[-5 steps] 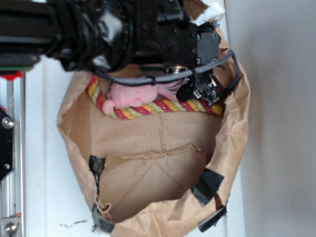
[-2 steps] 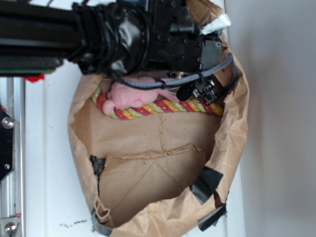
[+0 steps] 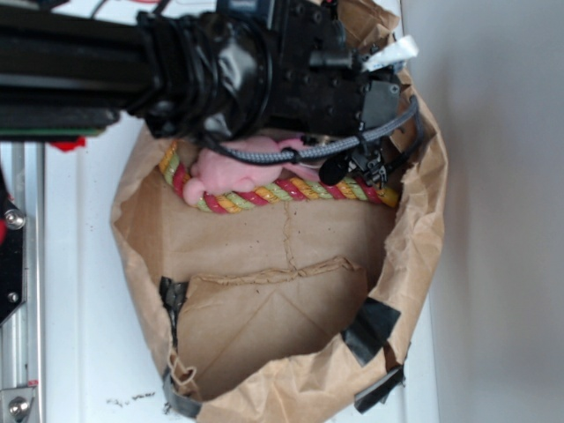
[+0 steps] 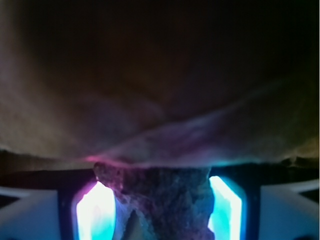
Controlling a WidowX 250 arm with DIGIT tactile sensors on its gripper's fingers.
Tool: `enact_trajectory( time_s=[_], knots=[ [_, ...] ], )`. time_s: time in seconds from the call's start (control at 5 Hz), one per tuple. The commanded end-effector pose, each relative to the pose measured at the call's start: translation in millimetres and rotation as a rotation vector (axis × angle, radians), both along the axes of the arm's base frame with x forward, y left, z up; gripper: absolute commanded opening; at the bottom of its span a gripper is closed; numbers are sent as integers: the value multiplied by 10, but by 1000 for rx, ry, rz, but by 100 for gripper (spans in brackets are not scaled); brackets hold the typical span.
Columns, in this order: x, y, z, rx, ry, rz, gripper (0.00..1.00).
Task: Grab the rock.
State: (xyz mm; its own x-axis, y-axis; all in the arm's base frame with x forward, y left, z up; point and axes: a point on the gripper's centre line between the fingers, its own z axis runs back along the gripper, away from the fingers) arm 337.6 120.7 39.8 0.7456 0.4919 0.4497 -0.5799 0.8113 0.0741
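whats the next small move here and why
Probably a short lift straight up. In the wrist view the rock sits between the two glowing pads of the hand, seemingly touching both, so it looks gripped. The exterior view shows the hand deep in the paper bag beside the pink toy and rope, so rising clears them.

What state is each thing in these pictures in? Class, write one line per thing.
rock: between the glowing fingers, apparently gripped.
gripper: shut on the rock, by the wrist view.
paper bag: open, standing upright, rim crumpled.
pink plush toy: inside the bag, partly hidden by the arm.
rope: lying curved beside the plush toy.
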Motion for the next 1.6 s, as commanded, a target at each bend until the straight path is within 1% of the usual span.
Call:
enact_trajectory(
  time_s=[0.0,0.2,0.4,0.6,0.8,1.0,1.2,1.4],
  knots=[
    [36,44,285,-6,-55,-4,0],
    [-98,-11,424,-63,-72,4,0],
    [-293,-94,573,-110,-85,0,0],
    [-433,-136,688,-137,-85,-37,0],
    [-468,-171,896,-167,-86,-162,0],
    [-475,-275,1046,-180,-106,-222,0],
    [-477,-321,1077,-175,-109,-236,0],
    [-465,-403,1124,-199,-77,-347,0]
  ],
)
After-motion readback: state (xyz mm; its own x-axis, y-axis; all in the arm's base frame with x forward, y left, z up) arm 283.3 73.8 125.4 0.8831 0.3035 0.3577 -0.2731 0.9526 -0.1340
